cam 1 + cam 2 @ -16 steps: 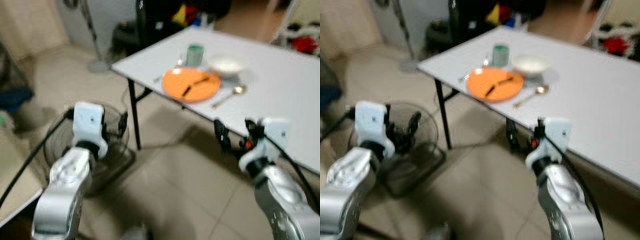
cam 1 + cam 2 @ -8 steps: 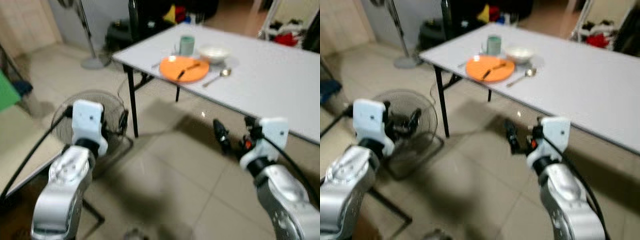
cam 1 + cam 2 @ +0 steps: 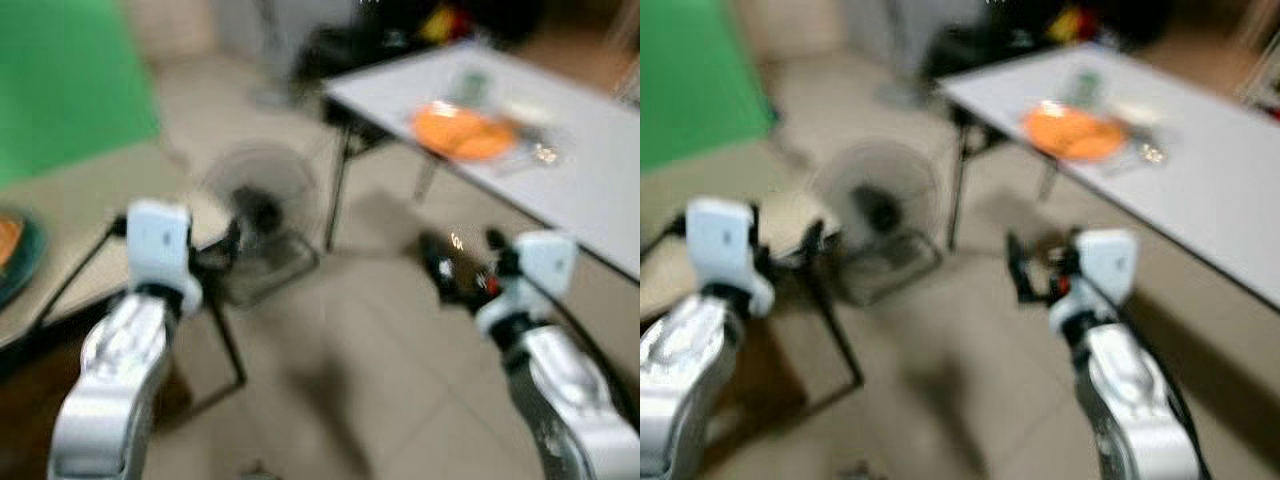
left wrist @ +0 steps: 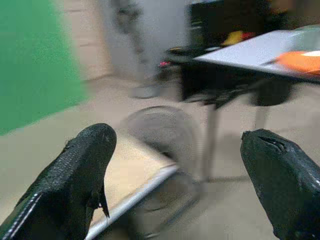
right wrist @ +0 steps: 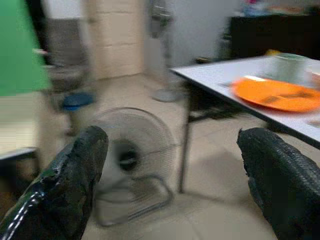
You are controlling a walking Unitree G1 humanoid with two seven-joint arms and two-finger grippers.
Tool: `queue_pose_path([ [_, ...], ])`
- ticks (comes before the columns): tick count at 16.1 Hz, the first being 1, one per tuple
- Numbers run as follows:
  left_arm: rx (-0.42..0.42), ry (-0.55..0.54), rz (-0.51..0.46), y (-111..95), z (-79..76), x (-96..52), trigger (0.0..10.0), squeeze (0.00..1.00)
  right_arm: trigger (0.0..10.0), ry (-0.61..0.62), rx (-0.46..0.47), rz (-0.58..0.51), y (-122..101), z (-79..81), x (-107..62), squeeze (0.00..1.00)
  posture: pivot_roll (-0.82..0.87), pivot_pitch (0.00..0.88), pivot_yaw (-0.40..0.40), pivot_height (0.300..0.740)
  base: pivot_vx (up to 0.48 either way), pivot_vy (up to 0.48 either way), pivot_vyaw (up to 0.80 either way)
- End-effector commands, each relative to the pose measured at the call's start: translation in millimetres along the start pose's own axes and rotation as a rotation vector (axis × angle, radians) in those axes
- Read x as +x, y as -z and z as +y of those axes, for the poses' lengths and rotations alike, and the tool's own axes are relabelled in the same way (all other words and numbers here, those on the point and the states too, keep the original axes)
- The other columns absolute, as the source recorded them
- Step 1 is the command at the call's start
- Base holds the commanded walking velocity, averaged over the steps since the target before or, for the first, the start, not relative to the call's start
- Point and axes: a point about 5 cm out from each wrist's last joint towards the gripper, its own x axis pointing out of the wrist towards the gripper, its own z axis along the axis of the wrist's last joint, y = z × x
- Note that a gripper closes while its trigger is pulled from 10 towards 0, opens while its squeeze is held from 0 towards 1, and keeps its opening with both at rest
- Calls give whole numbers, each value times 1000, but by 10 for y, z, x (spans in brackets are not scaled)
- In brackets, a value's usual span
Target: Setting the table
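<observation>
The picture is blurred. A white table (image 3: 590, 190) stands at the far right with an orange plate (image 3: 462, 130) on it, two dark utensils lying across the plate. A green cup (image 5: 285, 65) and a pale bowl (image 3: 525, 105) sit just behind the plate. My left gripper (image 4: 180, 150) is open and empty, held over the floor beside a low beige table (image 3: 80, 220). My right gripper (image 5: 175, 150) is also open and empty, in the air short of the white table's near edge.
A floor fan (image 3: 260, 195) stands on the tiles between the two tables. A dark dish with something orange (image 3: 15, 250) sits at the low table's left edge. A green surface (image 3: 70, 80) rises behind it. Dark clutter lies beyond the white table.
The camera has swung left: the white table slid to the right of the picture, and the green surface and low table came in. Both arms hold the same pose.
</observation>
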Motion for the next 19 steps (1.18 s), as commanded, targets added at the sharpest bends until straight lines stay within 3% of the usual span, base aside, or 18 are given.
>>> queue_pose_path([
  [1, 28, -10, -45, -61, -11, 5, 10000, 0, 10000, 0, -10, 1, -5, -22, -6, 1000, 147, 0, 10, 740, 0, 0, 800],
  [6, 62, -25, -72, -68, 7, 12, 10000, 0, 10000, -159, 37, 30, 44, 161, -39, 1000, 145, 0, 19, 740, 0, 0, 800],
  [14, 29, -34, -98, -109, 27, -26, 10000, 0, 10000, -233, 47, 2, -9, 247, 75, 1000, 179, 0, -10, 740, 0, 0, 800],
  [19, 24, -54, -94, -122, 64, -38, 10000, 0, 10000, -231, 48, -18, -47, 250, 177, 1000, 200, 0, -22, 740, 290, 0, 800],
])
